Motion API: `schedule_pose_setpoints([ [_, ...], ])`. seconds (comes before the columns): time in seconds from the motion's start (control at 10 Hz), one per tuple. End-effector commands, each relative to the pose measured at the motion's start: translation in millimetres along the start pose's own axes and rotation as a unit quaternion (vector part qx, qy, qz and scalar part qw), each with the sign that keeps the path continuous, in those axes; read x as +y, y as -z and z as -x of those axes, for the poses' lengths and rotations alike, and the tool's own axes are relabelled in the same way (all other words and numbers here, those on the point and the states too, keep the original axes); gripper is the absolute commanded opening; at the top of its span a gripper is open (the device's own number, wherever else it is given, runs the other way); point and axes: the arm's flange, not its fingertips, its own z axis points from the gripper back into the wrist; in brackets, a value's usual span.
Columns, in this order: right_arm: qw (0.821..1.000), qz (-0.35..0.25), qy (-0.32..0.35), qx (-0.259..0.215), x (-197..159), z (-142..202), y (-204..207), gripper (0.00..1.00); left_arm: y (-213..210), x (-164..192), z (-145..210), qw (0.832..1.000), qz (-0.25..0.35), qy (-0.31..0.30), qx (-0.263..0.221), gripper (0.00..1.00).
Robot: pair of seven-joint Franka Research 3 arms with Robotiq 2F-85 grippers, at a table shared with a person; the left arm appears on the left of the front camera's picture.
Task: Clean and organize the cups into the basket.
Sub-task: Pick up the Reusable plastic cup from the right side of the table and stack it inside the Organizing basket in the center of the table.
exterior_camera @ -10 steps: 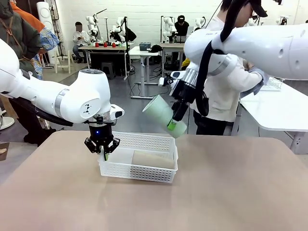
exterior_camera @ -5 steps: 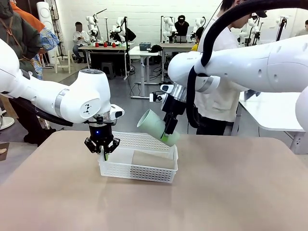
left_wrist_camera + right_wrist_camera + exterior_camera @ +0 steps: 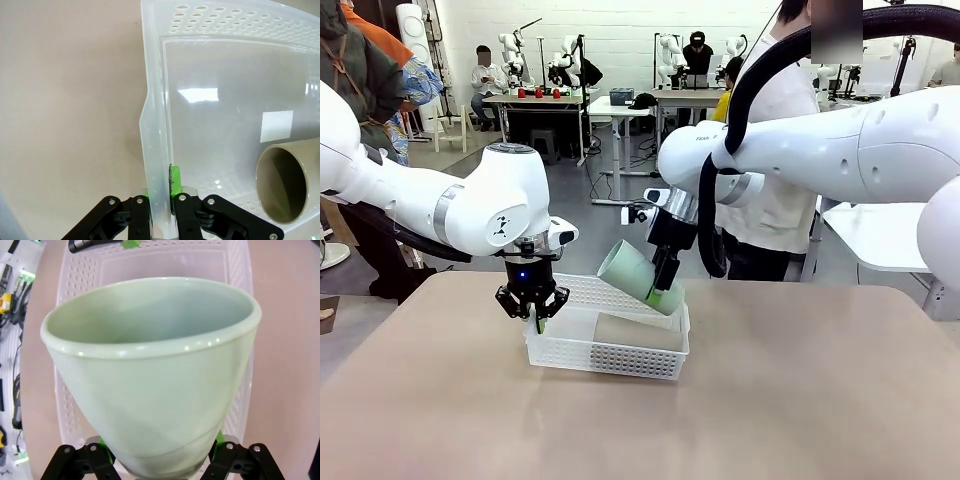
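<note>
**1. Layout.** One table carries the work. Two arms are in use: the left arm comes in low over the table, and the right arm reaches across the middle from above.

**2. Basket.** One white perforated basket stands on the table, left of centre. It is pinned at its left end wall by the left gripper. The jaws are closed on that wall, with one finger inside and one outside.

**3. Cups.** Two cups are counted.
- One tan-brown cup is already stowed. It lies on its side on the basket floor, with its mouth turned toward the clamped end.
- One mint green cup is held by the right gripper, whose jaws are closed around the narrow base end. The cup is tilted, mouth up and toward the left arm, just above the far right part of the basket. Contact with the rim cannot be determined.

**4. Progress.**
- Done: one cup of the two has been placed.
- Left: the green cup has not yet been laid down or released. Free floor beside the tan-brown cup is judged sufficient for it.
- No further cups are seen on the table, so the task is judged to be near its end.
</note>
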Motion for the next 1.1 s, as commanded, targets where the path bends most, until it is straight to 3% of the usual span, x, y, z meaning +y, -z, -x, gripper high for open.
schedule_pose_setpoints([
  [0.0, 1.0, -0.016, 0.003, 0.015, -6, -3, 8, 0.81, -3, 0, -1, 1.0, 0.001, -0.001, -0.003, 0.0],
  [0.3, 0.999, -0.035, -0.01, 0.021, -8, -3, 24, 0.81, -3, 0, -1, 1.0, 0.001, -0.001, -0.003, 0.0],
  [0.4, 0.999, -0.033, -0.012, 0.016, -8, -4, 23, 1.0, -3, 0, -1, 1.0, 0.001, -0.001, -0.003, 0.0],
  [0.8, 1.0, -0.022, -0.02, -0.003, -3, -6, 8, 1.0, -3, 0, -1, 1.0, 0.001, -0.001, -0.003, 0.0],
  [0.9, 0.999, -0.008, -0.033, -0.03, 4, -3, -15, 1.0, -3, 0, -1, 1.0, 0.001, -0.001, -0.003, 0.0],
  [1.0, 0.995, -0.012, -0.046, -0.089, 18, 8, -51, 1.0, -3, 0, -1, 1.0, 0.001, -0.001, -0.003, 0.0],
])
